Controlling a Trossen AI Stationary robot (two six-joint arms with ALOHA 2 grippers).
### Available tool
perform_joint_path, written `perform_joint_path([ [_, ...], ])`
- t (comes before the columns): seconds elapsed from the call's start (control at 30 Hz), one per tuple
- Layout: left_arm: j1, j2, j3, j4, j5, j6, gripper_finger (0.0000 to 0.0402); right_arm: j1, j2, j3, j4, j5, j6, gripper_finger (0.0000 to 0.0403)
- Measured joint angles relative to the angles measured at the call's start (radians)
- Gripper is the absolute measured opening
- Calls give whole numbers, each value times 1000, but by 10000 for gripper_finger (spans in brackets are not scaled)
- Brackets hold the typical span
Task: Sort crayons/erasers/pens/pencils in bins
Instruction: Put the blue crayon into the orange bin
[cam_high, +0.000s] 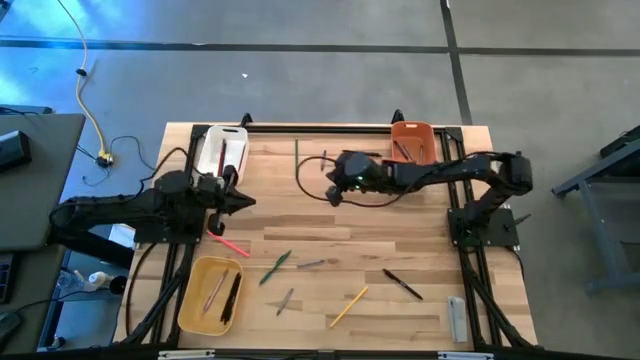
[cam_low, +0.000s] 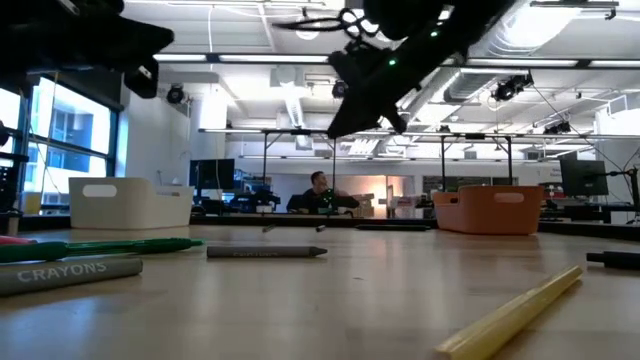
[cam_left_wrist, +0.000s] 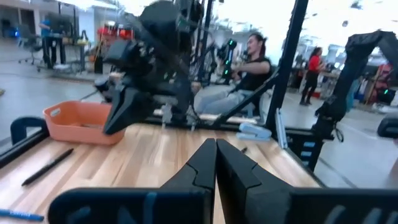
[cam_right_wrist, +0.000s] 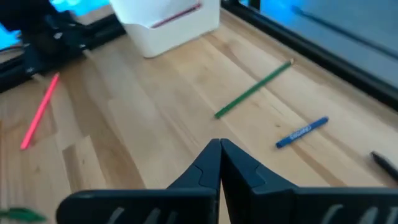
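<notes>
Right gripper (cam_high: 333, 192), pressed together and empty, is hovering upper centre; green pencil (cam_high: 296, 152) is lying upright just upper-left.

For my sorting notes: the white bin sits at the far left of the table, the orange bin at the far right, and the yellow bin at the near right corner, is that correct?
Not quite. The high view shows the yellow bin at the near left corner, not the near right. The rest holds: the white bin sits at the far left and the orange bin at the far right of the table.
</notes>
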Motion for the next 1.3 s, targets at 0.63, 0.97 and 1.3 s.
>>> perform_joint_path([
  [0.63, 81, -314, -38, -221, -45, 29, 0, -119, 517, 508, -411, 111, 389, 67],
  [0.97, 81, -313, -38, -222, -66, 49, 0, -123, 723, 762, -610, 211, 543, 148],
  [1.3, 81, -312, -38, -234, -66, 23, 0, -121, 765, 808, -659, 242, 670, 89],
])
